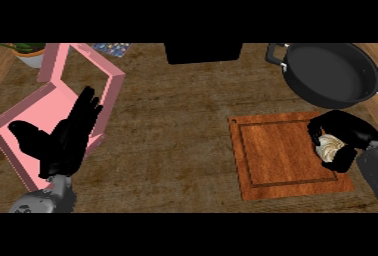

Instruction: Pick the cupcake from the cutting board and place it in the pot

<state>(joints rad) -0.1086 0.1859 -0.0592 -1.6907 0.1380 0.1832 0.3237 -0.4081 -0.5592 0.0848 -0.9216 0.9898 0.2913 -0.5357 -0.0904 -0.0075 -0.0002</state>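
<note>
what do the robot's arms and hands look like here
Both are black: the left robot hand has long slender fingers and a thick thumb on a grey, rounded forearm; the right robot hand looks glossy and bulky, its forearm barely showing at the edge.

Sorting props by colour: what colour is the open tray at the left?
Pink, seen in the head view: the tray under the resting left hand.

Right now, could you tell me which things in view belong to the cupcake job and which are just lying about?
Part of the job:
- cupcake, held in the right hand
- cutting board
- pot

Lying about:
- pink tray, under the open, resting left hand
- potted plant
- dark box
</note>
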